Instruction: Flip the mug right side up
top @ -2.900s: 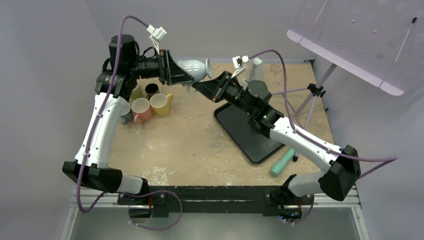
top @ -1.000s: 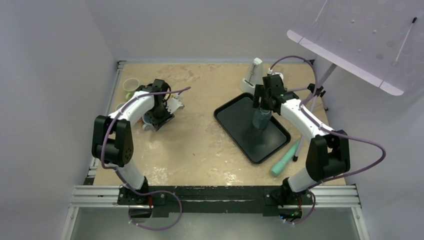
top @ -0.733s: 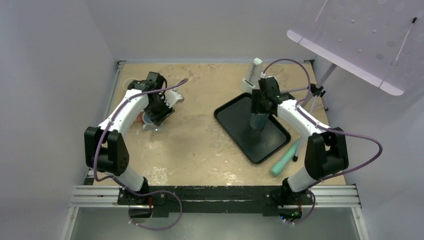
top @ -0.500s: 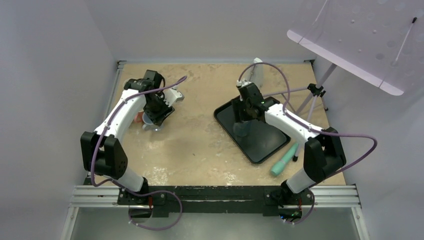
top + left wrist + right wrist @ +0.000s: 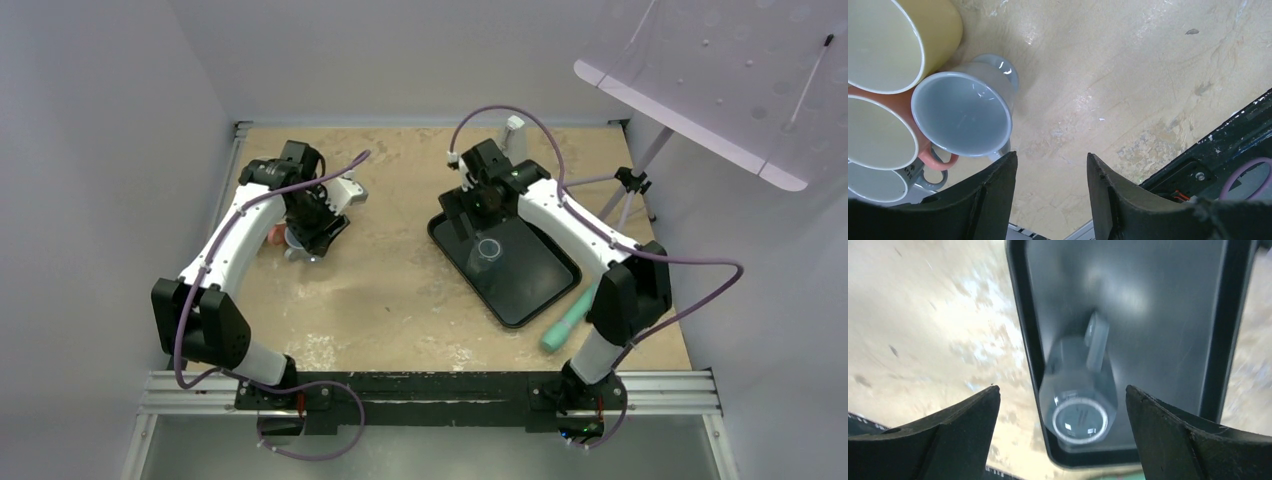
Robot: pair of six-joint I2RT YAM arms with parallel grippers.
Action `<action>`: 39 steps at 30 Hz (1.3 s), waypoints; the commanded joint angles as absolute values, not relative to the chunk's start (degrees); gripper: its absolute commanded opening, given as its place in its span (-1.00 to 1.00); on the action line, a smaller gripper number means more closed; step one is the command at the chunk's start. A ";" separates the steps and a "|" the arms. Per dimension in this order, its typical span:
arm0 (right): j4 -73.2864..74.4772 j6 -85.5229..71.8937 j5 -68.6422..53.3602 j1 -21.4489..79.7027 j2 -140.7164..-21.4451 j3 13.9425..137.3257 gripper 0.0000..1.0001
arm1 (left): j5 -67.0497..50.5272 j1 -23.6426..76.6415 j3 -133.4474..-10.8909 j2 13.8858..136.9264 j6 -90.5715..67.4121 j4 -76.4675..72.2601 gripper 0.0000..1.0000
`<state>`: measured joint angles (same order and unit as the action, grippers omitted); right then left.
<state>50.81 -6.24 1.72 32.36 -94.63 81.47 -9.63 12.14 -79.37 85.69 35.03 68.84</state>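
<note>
Top view: R gripper [image 5: 466, 208] over far-left corner of tray [image 5: 545, 290]. Task mug [image 5: 488, 250] stands on tray just nearside of it, apart. L gripper [image 5: 318, 232] above cups [image 5: 283, 238].

L wrist: fingers [image 5: 993, 195] moderately apart, empty. Grey cup [image 5: 962, 115] mouth-up, ahead-left of them.

R wrist: fingers [image 5: 958, 435] wide, empty. Task mug between and beyond them. Blurred, can't tell which end is up.

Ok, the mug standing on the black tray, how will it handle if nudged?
The mug looks glassy, so probably rigid, slick and breakable. Standing tall on the smooth tray, it might tip if pushed high, slide if pushed low.
</note>
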 commanded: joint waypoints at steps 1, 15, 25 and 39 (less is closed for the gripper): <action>53.33 -2.14 0.15 32.46 -101.66 92.82 0.97 | -11.93 11.95 -80.21 84.55 34.11 69.42 0.15; 61.80 -4.60 0.25 26.51 -121.80 102.05 0.52 | -11.84 11.95 -76.60 82.13 33.75 68.62 0.17; 62.51 -2.95 -3.17 26.37 -121.40 98.89 -1.00 | -10.73 11.95 -77.51 82.29 34.11 68.92 0.17; 43.41 -1.96 -7.61 26.25 -98.43 90.88 -1.00 | -35.10 11.93 -87.92 82.92 24.22 70.41 0.41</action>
<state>52.56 -2.83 -3.95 26.28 -109.49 94.83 -19.55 12.12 -83.72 83.57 30.24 71.33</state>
